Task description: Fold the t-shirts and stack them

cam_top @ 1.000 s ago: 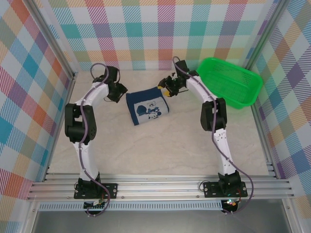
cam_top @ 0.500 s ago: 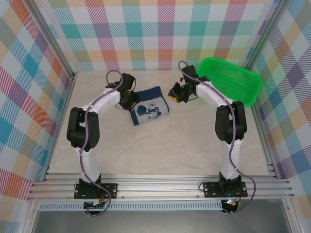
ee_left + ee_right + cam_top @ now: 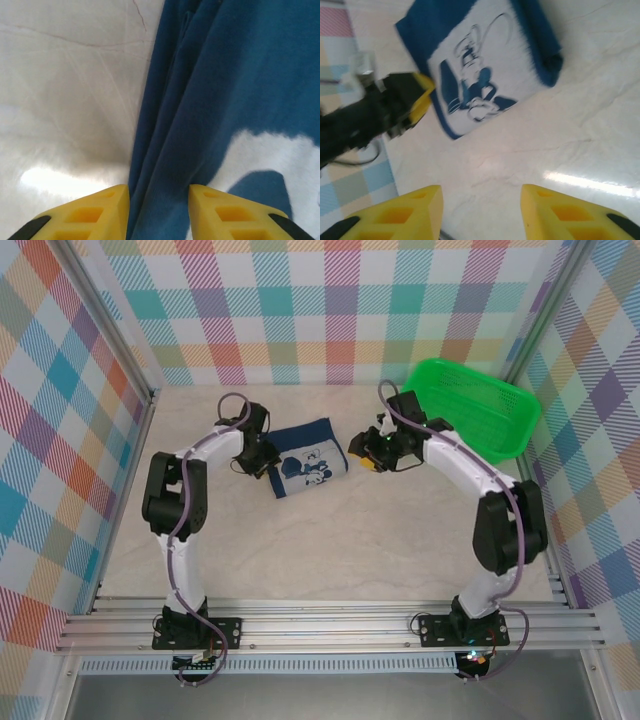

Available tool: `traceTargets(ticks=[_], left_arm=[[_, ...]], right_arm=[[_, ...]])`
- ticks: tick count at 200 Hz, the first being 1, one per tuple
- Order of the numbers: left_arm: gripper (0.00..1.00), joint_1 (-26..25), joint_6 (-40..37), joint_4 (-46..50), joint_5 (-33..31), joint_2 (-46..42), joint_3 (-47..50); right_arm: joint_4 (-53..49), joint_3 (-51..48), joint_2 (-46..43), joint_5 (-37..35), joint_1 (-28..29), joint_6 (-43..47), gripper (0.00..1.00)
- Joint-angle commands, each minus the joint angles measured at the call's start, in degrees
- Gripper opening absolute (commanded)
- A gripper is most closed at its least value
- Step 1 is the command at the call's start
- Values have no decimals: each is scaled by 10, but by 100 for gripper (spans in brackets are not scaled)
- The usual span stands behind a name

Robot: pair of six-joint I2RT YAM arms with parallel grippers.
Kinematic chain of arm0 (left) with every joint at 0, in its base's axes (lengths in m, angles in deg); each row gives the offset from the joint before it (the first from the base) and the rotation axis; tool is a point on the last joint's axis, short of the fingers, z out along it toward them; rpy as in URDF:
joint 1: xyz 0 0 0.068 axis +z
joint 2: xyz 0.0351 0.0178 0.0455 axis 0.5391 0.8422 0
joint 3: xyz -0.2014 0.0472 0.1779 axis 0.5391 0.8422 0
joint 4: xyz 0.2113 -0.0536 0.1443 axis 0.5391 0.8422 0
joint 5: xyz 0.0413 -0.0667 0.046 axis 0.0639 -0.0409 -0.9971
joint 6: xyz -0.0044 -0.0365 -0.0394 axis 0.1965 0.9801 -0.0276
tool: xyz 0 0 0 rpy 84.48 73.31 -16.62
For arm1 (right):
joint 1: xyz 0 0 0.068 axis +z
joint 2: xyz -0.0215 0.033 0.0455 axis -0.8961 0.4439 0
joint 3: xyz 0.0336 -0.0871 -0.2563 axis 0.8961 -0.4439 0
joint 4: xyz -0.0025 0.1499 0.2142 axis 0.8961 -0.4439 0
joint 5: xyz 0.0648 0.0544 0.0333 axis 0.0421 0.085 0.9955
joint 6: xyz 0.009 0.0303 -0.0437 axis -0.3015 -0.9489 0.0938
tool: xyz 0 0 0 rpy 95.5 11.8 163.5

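Observation:
The dark navy t-shirt (image 3: 305, 460) lies folded on the table with its white cartoon print facing up, and it also shows in the right wrist view (image 3: 485, 65). My left gripper (image 3: 266, 466) is at the shirt's left edge. In the left wrist view, the left gripper (image 3: 159, 200) has its yellow fingers closed in on the gathered folds of the blue t-shirt (image 3: 220, 90). My right gripper (image 3: 366, 453) hovers just right of the shirt. In its own view the right gripper (image 3: 481, 200) is open over bare table with nothing between its fingers.
A green plastic basket (image 3: 505, 430) stands at the back right, close behind the right arm. Checked walls enclose the marble table (image 3: 330, 540) on three sides. The left arm's black wrist and a yellow finger (image 3: 420, 95) show beside the shirt.
My left gripper has moved right to the shirt's left edge and narrowed on it. My right gripper has left the shirt's back right corner and drawn off to the right.

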Motion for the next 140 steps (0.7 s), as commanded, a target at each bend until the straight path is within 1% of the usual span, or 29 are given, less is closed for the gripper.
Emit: traceTargets(ticks=[1, 16, 40, 51, 62, 81, 106, 123, 140], left_arm=[[33, 5, -32, 28, -12, 28, -40], [29, 5, -31, 20, -20, 34, -43], [11, 4, -28, 23, -44, 50, -64], [6, 4, -31, 41, -74, 57, -84], [0, 7, -36, 71, -118, 67, -116], [0, 18, -63, 112, -190, 84, -173], [0, 42, -124, 134, -284, 110, -248], [0, 58, -168, 149, -339, 139, -313], [0, 75, -201, 170, -407, 176, -379]], right_arm=[[39, -24, -43, 29, 3, -9, 47], [44, -31, -64, 33, 3, -15, 48], [41, -44, -83, 37, 3, -24, 47], [39, -54, -91, 36, 3, -27, 47], [40, -67, -101, 35, 2, -28, 47], [39, -91, -121, 33, 1, -30, 47], [31, -124, -152, 28, -4, -27, 47], [33, -155, -178, 26, -10, -30, 47], [35, -185, -201, 25, -14, -35, 47]])
